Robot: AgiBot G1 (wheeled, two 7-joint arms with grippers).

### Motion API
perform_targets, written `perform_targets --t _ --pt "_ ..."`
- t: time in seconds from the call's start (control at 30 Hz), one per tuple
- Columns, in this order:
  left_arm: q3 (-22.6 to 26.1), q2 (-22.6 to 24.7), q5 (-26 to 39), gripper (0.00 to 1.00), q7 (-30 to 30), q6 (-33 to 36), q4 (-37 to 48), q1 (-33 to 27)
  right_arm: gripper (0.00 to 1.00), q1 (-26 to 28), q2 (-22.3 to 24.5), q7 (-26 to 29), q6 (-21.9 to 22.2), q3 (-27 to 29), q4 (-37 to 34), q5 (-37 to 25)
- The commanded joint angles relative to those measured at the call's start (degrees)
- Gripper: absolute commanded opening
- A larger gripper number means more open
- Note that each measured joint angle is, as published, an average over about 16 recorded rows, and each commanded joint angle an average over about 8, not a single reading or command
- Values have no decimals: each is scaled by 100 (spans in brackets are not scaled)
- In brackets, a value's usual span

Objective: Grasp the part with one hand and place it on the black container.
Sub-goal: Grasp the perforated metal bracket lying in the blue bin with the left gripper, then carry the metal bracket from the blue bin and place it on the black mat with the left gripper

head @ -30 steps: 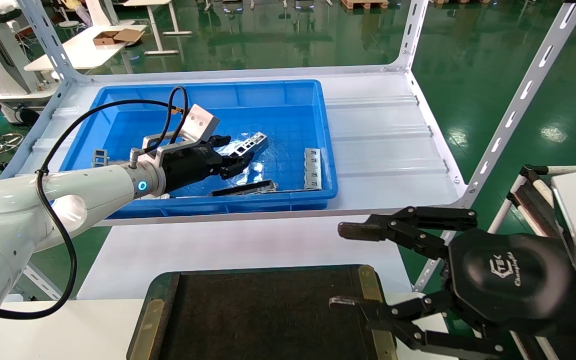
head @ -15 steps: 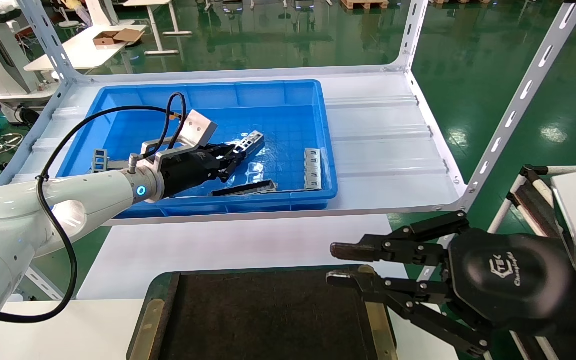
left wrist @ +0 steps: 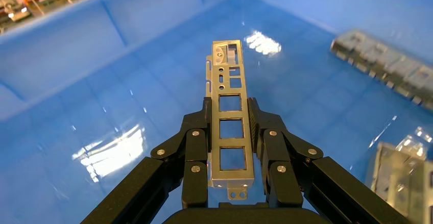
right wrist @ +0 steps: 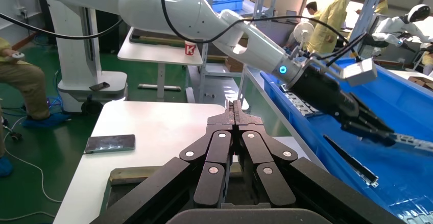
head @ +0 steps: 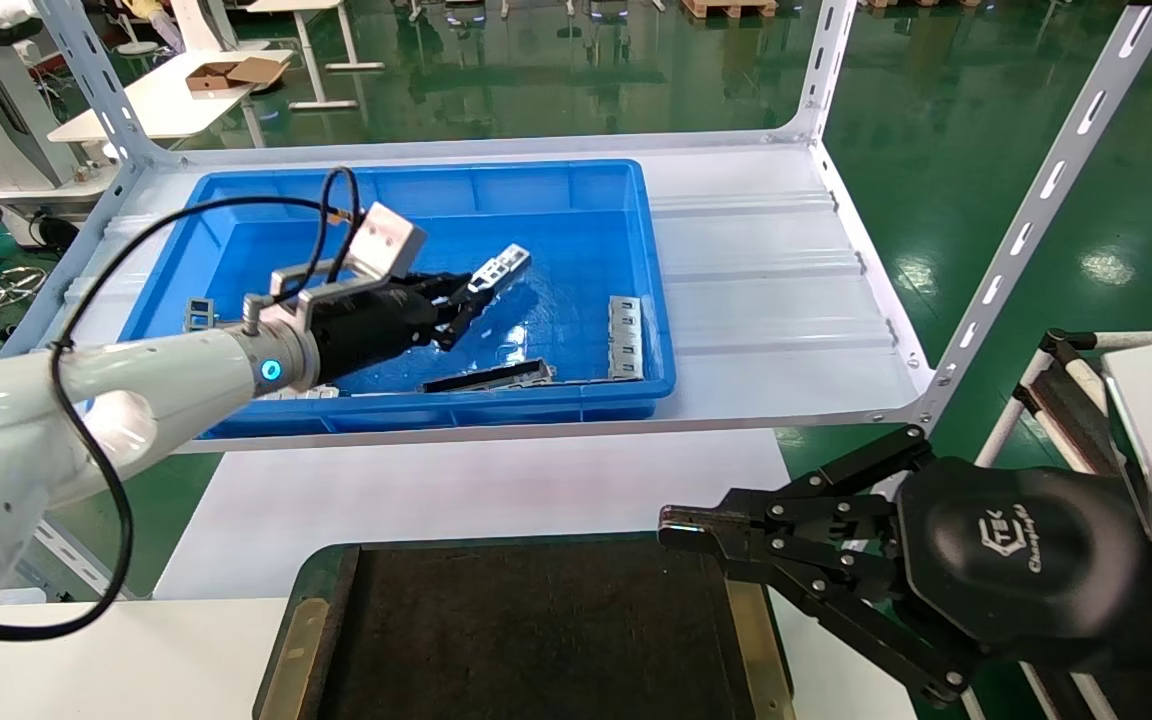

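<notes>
The part (head: 498, 268), a slim silver bar with square windows, is held by its lower half between the black fingers of my left gripper (head: 461, 293). The bar juts forward past the fingertips and hangs above the floor of the blue bin. In the left wrist view the part (left wrist: 230, 106) sits straight between both pads of the left gripper (left wrist: 230, 103). The black container (head: 536, 630) lies at the near edge of the table. My right gripper (head: 678, 526) hovers over the container's right brass strip, shut and empty; its fingers meet in the right wrist view (right wrist: 234, 104).
The blue bin (head: 576, 200) stands on the white shelf. It holds a dark strip (head: 486, 377), grey stamped plates (head: 625, 337) and another windowed piece (head: 198, 314) at its left. Slanted shelf posts (head: 1026, 220) rise on the right. A phone (right wrist: 109, 143) lies on the white table.
The left gripper closed on the part and raised it off the bin floor. The right gripper's fingers went from wide open to shut.
</notes>
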Motion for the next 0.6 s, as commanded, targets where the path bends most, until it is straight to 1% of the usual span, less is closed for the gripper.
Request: perform_targets --t 0.03,0.23,0.6 --pt "-14 -34 -21 0 8 80 -14 -25 0 0 0 0 0 0 0 0" --pt "-135 -233 -201 0 109 622 -131 -87 0 0 0 0 0 -1 0 0" --pt "-394 -718 -620 0 294 2218 -486 -63 0 0 1 -1 1 -2 0 1"
